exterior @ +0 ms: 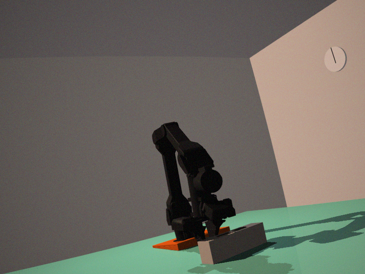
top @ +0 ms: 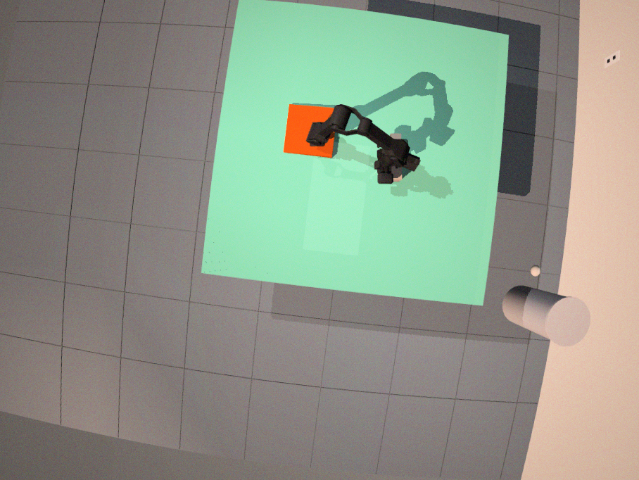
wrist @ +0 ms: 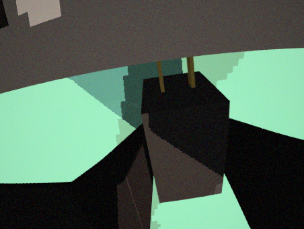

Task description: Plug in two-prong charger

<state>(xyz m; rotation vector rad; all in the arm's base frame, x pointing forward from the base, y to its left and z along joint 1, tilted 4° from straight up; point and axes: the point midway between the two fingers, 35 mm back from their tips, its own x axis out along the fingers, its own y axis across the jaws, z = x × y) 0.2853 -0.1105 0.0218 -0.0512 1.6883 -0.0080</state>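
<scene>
In the wrist view, starting at the left, my left finger (wrist: 67, 213) is a dark mass pressed to the charger (wrist: 185, 137), which I hold clamped between both fingers, its two brass prongs (wrist: 175, 76) pointing away from me toward the grey power strip (wrist: 148, 34) that fills the top of the picture. The prong tips look very near the strip's face, though I cannot tell whether they touch it or line up with any slots. That is my worry: if I push while off to one side, I judge that one prong could meet the shutter alone and it would stay closed. Further right, the charger body looks slightly twisted in my grip, so a hard push might skew it more or slide it back between my fingers. From outside, my gripper (exterior: 212, 229) hangs low beside the strip's near end on the green table (exterior: 309, 259), and a crooked shove could simply move the strip.
</scene>
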